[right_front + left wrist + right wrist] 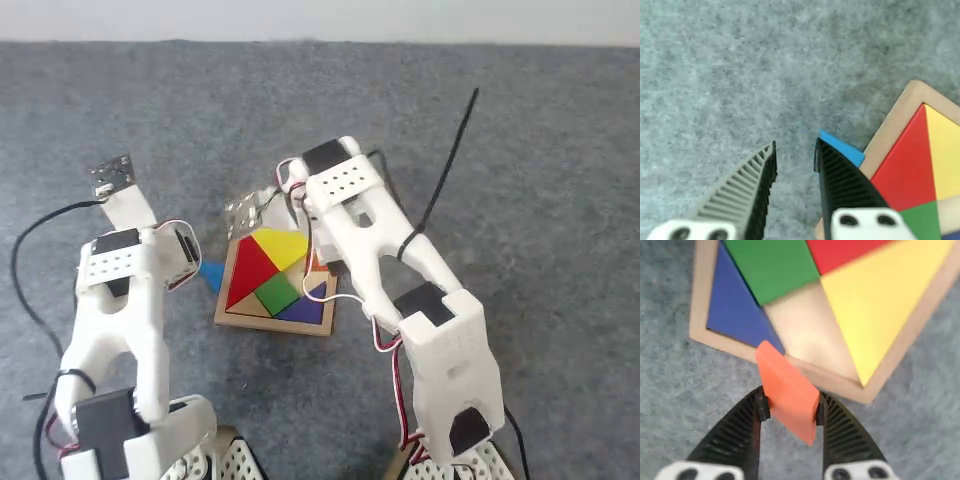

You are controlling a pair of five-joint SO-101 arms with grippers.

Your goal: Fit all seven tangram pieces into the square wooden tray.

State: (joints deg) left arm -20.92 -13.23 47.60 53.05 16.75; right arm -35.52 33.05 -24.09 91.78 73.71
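The square wooden tray (236,306) lay in the middle of the grey table (520,150), between the two arms. Inside it sat a yellow piece (280,246), a red piece (250,272), a green piece (277,293) and a dark blue piece (303,309). A bare wooden gap (810,335) was left between the dark blue, green and yellow pieces.

The right fingers (752,425) were closed on both sides of an orange piece (787,390) at the right edge of the tray. One corner of it reached over the rim, next to the gap.

The left fingers (760,180) stood apart, with nothing between them. A light blue piece (842,149) lay on the table against the left rim of the tray, just beside the black finger.
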